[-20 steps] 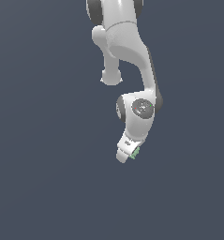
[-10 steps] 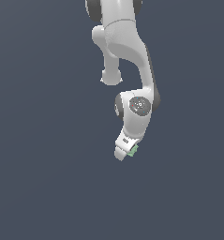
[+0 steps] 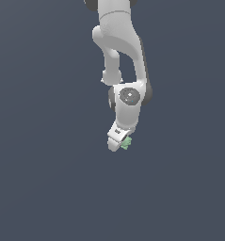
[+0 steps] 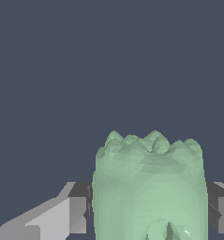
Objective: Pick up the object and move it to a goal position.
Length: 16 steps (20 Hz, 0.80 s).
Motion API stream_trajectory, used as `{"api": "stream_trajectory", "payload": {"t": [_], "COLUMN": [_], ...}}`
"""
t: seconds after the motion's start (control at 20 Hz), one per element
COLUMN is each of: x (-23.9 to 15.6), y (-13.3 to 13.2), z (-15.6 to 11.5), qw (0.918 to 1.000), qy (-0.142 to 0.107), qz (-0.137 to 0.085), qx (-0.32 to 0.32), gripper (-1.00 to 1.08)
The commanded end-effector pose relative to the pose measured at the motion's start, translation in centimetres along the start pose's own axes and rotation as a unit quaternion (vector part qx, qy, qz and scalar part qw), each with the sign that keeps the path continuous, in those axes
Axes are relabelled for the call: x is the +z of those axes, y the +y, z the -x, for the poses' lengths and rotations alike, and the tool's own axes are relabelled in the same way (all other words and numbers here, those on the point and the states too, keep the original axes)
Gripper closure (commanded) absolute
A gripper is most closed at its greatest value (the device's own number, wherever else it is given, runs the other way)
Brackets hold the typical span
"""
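The carry step was in hand, by the look of it. In the wrist view, going left to right, a grey finger (image 4: 62, 213) lay against one flank of the lump (image 4: 148, 187), the mint-green lump filled the middle, and a second finger (image 4: 220, 211) pressed the other flank. The jaws were closed on the lump, held apart only by its width, and its bumpy, ridged end stuck out past them.

In the exterior view the gripper (image 3: 117, 141) hung at the low end of the white arm (image 3: 121, 52), and the lump (image 3: 126, 142) showed as a small green speck on the gripper's side toward the exterior view's right, touching it. Whether the lump was clear of the tabletop (image 3: 43, 188) could not be told: the dark ground showed no shadow or edge beneath the gripper.

No goal marker showed in either view, so how far the lump was from the goal could not be judged. My judgement is that the next move called for a steady travel toward the goal with the grip unchanged, since only the two flanks were pinched and a small lump could twist or slip.

Around the gripper there was nothing but plain dark blue-grey ground on every side. Nothing visible stood in the way of a move from the gripper in any direction.
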<state>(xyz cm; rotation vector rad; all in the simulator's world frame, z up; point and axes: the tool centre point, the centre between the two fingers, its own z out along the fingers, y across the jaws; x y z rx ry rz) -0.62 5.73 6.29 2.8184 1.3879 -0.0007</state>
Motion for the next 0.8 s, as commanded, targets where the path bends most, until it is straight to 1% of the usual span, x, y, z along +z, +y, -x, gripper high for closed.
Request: {"api": "stream_trajectory", "payload": {"t": [0.0,0.2,0.4,0.75], "x": [-0.3,-0.6,-0.8,-1.0], "y": [-0.4,-0.9,-1.2,-1.4], "z": [1.6,3.7,5.3,6.4], "qw": [1.0,1.0,1.0,1.0], "qy": [0.0,0.0,0.0,0.0], "qz": [0.0,0.0,0.0,0.0], "qx": [0.0,0.0,0.0,0.0], "gripper": [1.08,1.08,1.08,1.08]}}
